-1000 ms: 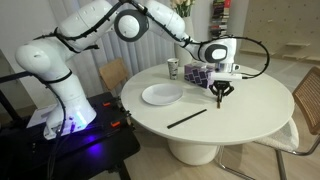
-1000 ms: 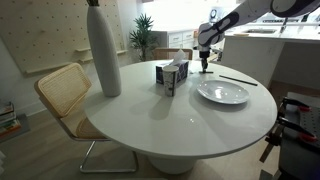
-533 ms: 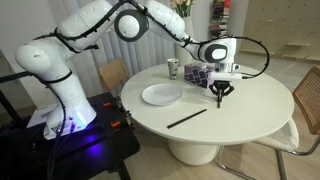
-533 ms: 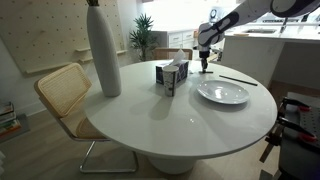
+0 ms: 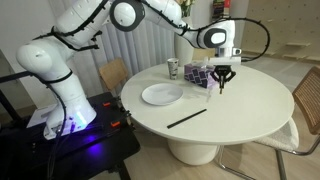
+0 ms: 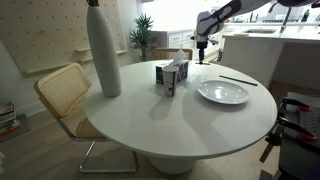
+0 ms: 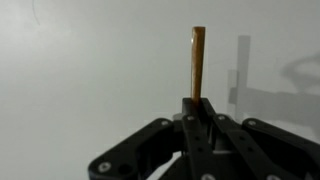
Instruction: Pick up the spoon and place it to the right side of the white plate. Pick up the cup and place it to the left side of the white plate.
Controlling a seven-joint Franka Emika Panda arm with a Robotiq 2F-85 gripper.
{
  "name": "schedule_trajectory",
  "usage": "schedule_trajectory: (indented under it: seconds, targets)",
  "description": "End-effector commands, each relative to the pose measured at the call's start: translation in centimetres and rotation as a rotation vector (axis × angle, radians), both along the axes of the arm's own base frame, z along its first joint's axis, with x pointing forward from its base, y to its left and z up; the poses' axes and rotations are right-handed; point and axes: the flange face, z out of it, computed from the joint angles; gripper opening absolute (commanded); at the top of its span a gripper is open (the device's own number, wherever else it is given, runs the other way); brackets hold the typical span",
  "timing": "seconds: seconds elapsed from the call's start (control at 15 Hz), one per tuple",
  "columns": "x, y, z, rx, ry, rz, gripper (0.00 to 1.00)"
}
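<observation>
My gripper [image 5: 221, 76] is shut on the spoon [image 5: 221, 86] and holds it hanging above the table, beside the purple tissue box [image 5: 199, 74]. In the wrist view the spoon [image 7: 198, 62] shows edge-on as a slim strip sticking out of the closed jaws [image 7: 198, 105]. The white plate [image 5: 162, 95] lies on the round table, apart from the gripper; it also shows in an exterior view [image 6: 223, 92]. The small white cup [image 5: 173, 68] stands behind the plate near the table's far edge. The gripper [image 6: 201, 44] also shows above the far rim.
A long thin black stick [image 5: 187, 118] lies near the table's front edge. A tall white vase [image 6: 103, 50] and the tissue box [image 6: 171, 76] stand on the table. Wicker chairs [image 5: 310, 105] [image 6: 65, 95] stand at the table's sides.
The gripper has risen from the table surface with the spoon in its jaws. Plate, cup and stick have not moved.
</observation>
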Motion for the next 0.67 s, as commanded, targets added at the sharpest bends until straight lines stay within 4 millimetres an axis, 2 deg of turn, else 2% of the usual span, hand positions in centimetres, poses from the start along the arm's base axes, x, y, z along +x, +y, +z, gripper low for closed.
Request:
schedule_trajectory:
  seconds: [0.0,0.2,0.4,0.6]
  targets:
    - [-1.7,3.6,4.9,-0.026,0.011,-0.112,0.03]
    - [-3.2,7.1,6.8,-0.040,0.007,-0.222,0.03]
    - [-5.3,10.6,7.1,-0.030,0.022,-0.338,0.03]
    - [-7.3,11.6,7.4,-0.006,0.047,-0.460,0.03]
